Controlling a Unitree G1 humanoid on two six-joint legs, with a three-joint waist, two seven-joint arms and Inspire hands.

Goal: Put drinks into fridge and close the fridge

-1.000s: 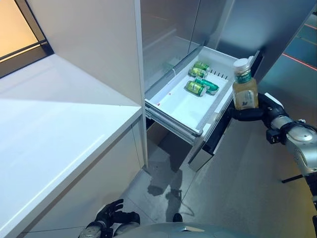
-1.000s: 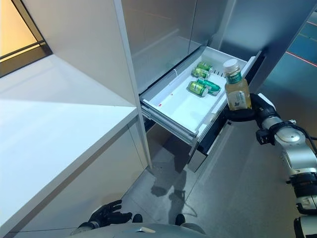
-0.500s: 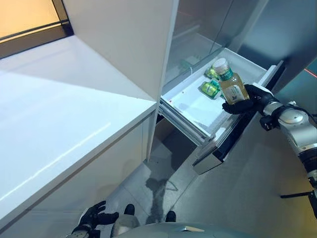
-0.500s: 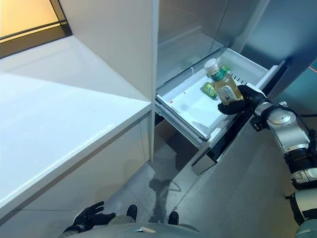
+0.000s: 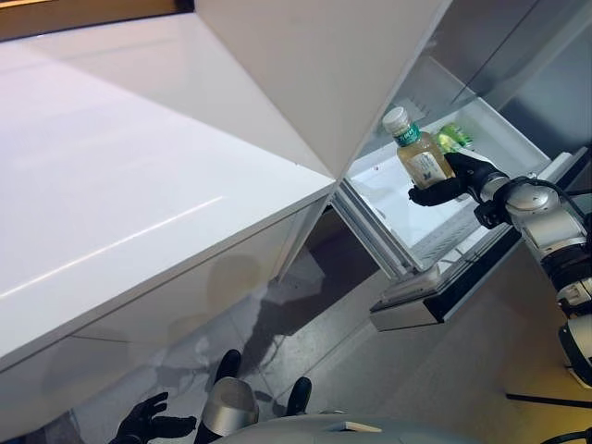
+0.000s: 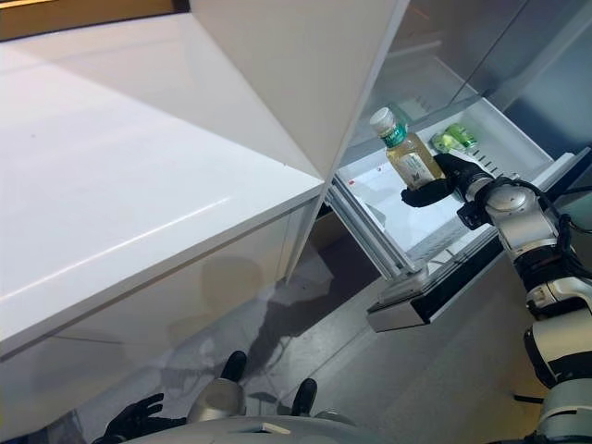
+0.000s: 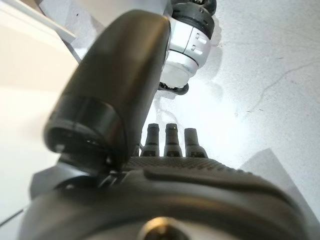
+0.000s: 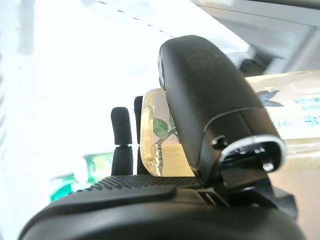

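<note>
While the fridge drawer [image 5: 435, 242] stands pulled out and open, the robot's right hand [image 5: 453, 180] hangs over its white interior, fingers and thumb curled around a bottle [image 5: 418, 155] of pale yellow drink. The bottle has a white cap and a green band at its neck, and it tilts so the cap leans away from the hand, toward the tall white cabinet panel [image 5: 314, 74] on the far side of the bottle from the palm. In the right wrist view the thumb crosses the front of the bottle's clear body while the fingers wrap its other side, so the grip is closed firmly on it.

Past the hand, deeper in the drawer, lie green cans [image 6: 457, 140], partly hidden behind the wrist; they are apart from the bottle. Below the hand is the drawer's bare white floor, and nearer the robot than the hand is the drawer's dark front panel [image 5: 444, 301], jutting out over the grey floor [image 5: 435, 388].

A broad white counter [image 5: 120, 166] spreads well away from the right hand, on the cabinet's other side.

The left hand [image 5: 148, 426] hangs low near the floor, far from the drawer, fingers spread loosely and holding nothing.
</note>
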